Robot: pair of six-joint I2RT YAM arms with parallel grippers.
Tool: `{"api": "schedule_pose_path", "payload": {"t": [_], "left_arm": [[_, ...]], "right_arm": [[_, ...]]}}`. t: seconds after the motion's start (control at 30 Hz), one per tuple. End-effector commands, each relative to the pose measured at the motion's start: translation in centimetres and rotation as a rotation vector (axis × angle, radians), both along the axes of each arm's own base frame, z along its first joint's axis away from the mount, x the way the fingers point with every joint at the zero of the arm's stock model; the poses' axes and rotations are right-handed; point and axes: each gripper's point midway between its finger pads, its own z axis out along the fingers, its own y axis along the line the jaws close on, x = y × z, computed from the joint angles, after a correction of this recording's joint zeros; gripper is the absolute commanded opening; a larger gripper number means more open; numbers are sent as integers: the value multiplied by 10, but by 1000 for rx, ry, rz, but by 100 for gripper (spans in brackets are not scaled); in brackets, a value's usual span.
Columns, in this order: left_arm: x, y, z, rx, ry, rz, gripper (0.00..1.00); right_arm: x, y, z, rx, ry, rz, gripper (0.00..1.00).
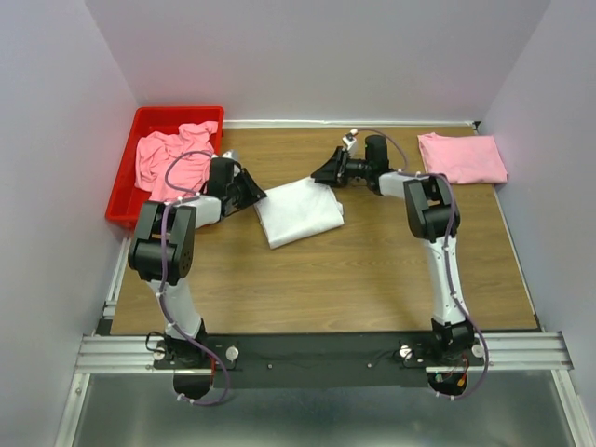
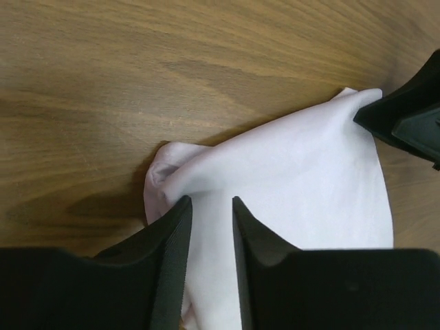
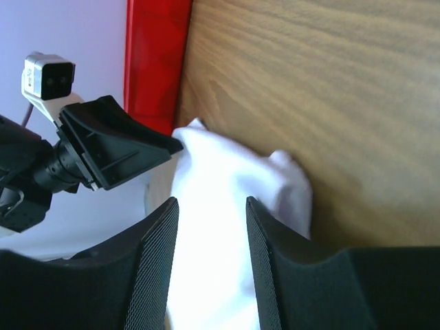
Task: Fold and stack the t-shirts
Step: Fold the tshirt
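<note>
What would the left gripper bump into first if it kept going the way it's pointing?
The white t-shirt. The left gripper points across it, its jaws right at the cloth's edge. Farther along sits the right gripper, though depth is hard to judge.

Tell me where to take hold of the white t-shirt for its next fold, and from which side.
Pinch the white t-shirt at its two far corners, from above: left gripper at the corner nearest the red bin, right gripper at the other. It lies flat as a rough rectangle, so its corners likely offer the thinnest edges to lift, and each open gripper sits over one.
</note>
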Motion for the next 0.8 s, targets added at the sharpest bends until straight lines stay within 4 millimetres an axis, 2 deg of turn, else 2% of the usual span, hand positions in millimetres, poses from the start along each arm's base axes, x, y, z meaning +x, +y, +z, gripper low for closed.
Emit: {"api": "schedule_pose_path", "payload": {"t": [0.0,0.03,0.07,0.17,0.2,0.27,0.3,0.33,0.37,0.4,0.43,0.47,0.5,0.53,0.6,0.63,0.7,0.77], "left_arm": [[-1,6,56,6,-97,1,45],[-3,5,66,1,-115,-4,47],[-6,4,87,-7,-154,-8,49],[-20,-5,102,-21,-177,-41,50],[-30,-8,103,-28,-169,-56,49],[-47,-25,101,-53,-152,-114,45],[-60,-29,94,-61,-132,-127,40],[-68,-35,92,-62,-126,-144,38],[-79,-50,89,-64,-122,-184,36],[-88,-51,75,-51,-91,-185,31],[-97,-63,70,-53,-87,-215,28],[-108,-63,52,-45,-47,-223,24],[-114,-67,45,-59,-24,-232,22],[-116,-68,37,-67,-18,-236,20],[-128,-63,15,-66,34,-229,16],[-129,-60,8,-55,47,-207,15],[-134,-48,-11,-47,87,-170,10],[-134,-39,-18,-64,100,-147,9]], "right_arm": [[0,-19,65,-15,-103,-70,52],[-5,-19,71,-21,-107,-70,52],[-15,-22,83,-25,-115,-68,52],[-36,-27,85,-33,-89,-66,51],[-50,-29,81,-37,-62,-60,49],[-65,-30,81,-20,-45,-42,46],[-82,-31,76,-9,-35,-24,45],[-89,-31,74,0,-25,-17,45],[-97,-32,71,9,-7,-6,45],[-108,-34,60,11,17,12,45],[-113,-35,51,3,24,20,45],[-118,-36,43,-3,40,26,44],[-127,-38,25,-10,75,35,43],[-130,-39,16,-17,87,37,42],[-136,-43,-2,-28,124,34,39],[-141,-47,-19,-40,155,27,38],[-142,-57,-35,-58,173,1,35],[-146,-66,-50,-80,192,-24,33]]}}
